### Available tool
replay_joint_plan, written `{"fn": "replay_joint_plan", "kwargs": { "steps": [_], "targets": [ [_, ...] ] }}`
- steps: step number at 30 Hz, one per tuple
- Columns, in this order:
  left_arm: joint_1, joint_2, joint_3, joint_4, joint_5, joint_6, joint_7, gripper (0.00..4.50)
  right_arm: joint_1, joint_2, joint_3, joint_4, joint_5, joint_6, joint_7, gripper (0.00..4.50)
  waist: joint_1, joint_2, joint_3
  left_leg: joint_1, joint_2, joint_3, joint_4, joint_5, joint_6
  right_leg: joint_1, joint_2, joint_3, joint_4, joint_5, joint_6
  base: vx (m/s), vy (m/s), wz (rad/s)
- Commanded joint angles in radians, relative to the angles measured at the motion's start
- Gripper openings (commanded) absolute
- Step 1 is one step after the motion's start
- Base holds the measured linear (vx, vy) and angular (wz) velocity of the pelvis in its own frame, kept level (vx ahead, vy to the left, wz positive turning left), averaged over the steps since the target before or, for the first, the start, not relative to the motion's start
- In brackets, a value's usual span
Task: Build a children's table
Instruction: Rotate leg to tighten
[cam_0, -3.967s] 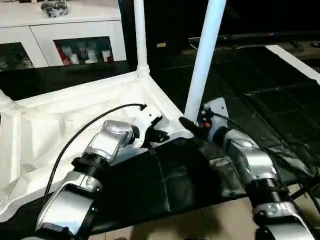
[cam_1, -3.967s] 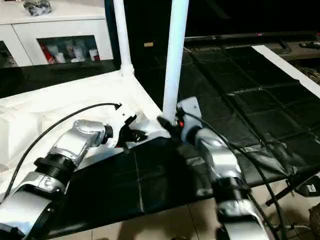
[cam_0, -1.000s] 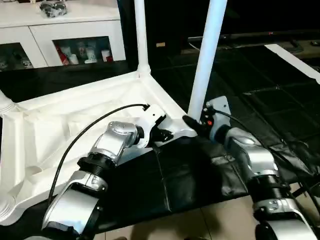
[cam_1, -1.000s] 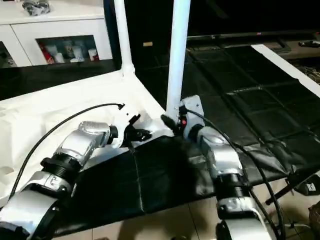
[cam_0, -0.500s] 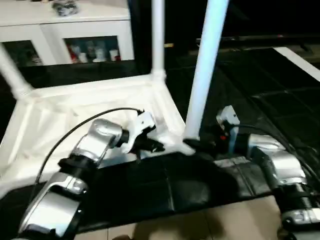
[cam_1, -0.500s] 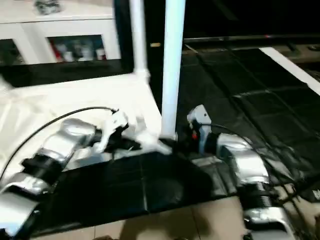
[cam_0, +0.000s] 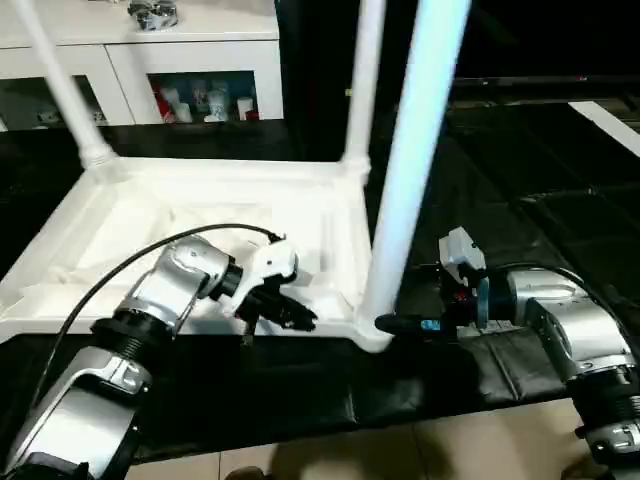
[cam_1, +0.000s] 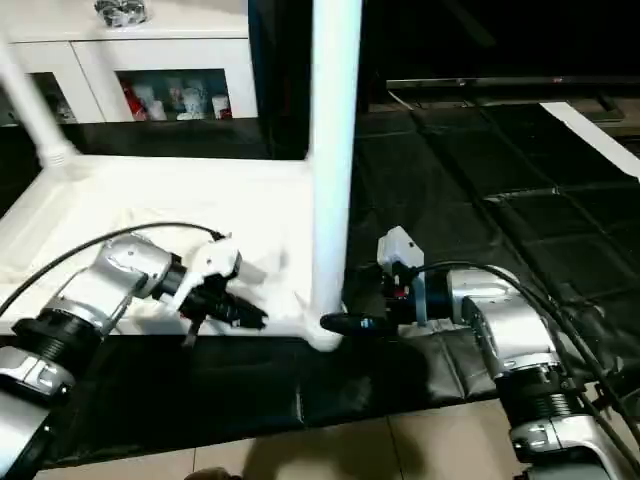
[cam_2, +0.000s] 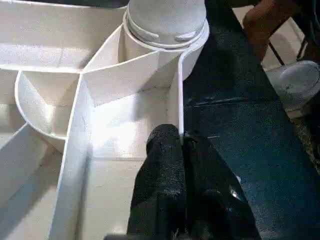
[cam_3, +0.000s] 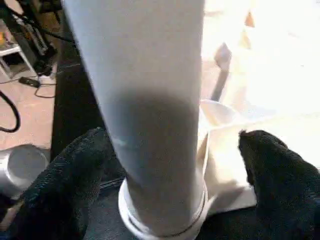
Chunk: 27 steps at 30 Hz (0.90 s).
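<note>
The children's table top (cam_0: 150, 215) lies upside down on a black mat, ribbed underside up. Three white legs stand in its corner sockets: back left (cam_0: 62, 90), back right (cam_0: 363, 80) and the near right one (cam_0: 410, 170). My left gripper (cam_0: 295, 318) is shut on the top's thin front rim wall (cam_2: 179, 100), a short way from the near right socket (cam_2: 165, 20). At the base of the near right leg (cam_3: 150, 100), my right gripper (cam_0: 390, 325) is open. Its fingers (cam_3: 70, 175) stand on either side of the leg, with a gap showing.
A white cabinet with glass doors (cam_0: 190, 70) stands behind the table. The black mat (cam_0: 520, 200) stretches to the right, with a white strip (cam_0: 610, 120) at its far right. Tiled floor (cam_0: 430, 450) shows along the mat's front edge.
The view has swung, so the table now sits square and a back left leg shows. My right gripper's jaws have widened around the near leg. The left gripper keeps its hold on the rim.
</note>
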Motion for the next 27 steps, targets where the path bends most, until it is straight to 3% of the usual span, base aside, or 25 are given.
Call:
{"fn": "replay_joint_plan", "kwargs": {
  "steps": [1,6,21,22,27],
  "targets": [
    [-0.009,-0.006,-0.017,-0.049,-0.018,-0.027,-0.051,0.00,-0.012,-0.008,0.014,0.012,0.017,0.011,0.023,3.96,-0.005,-0.006,-0.075,0.014,0.048,-0.018,-0.067,-0.165,0.055,0.058,-0.067,0.055,-0.063,-0.225,-0.220,0.000,0.000,0.00],
    [-0.005,-0.006,-0.022,-0.042,-0.009,-0.042,-0.045,0.00,-0.017,-0.010,0.023,0.021,0.025,0.021,0.055,3.51,-0.005,-0.004,-0.074,0.015,0.048,-0.018,-0.067,-0.176,0.051,0.057,-0.067,0.054,-0.067,-0.259,-0.209,0.000,0.000,0.00],
    [-0.009,-0.014,-0.020,-0.031,0.000,-0.047,-0.014,0.00,-0.011,-0.004,0.040,0.022,0.038,0.045,0.082,2.37,-0.004,-0.007,-0.075,0.015,0.048,-0.018,-0.066,-0.161,0.054,0.056,-0.066,0.054,-0.064,-0.248,-0.211,0.000,0.000,0.00],
    [-0.008,-0.016,-0.019,-0.030,0.000,-0.046,-0.008,0.00,-0.007,0.001,0.037,0.017,0.047,0.053,0.081,2.14,-0.004,-0.007,-0.075,0.015,0.048,-0.018,-0.066,-0.162,0.054,0.056,-0.066,0.054,-0.065,-0.251,-0.210,0.000,0.000,0.00],
    [-0.011,-0.050,0.001,-0.017,0.002,0.001,0.068,0.00,0.022,0.025,0.035,-0.033,0.053,0.087,0.022,2.06,-0.004,-0.010,-0.074,0.014,0.047,-0.017,-0.066,-0.163,0.052,0.056,-0.067,0.055,-0.066,-0.267,-0.203,0.000,0.000,0.00]
  ]
}}
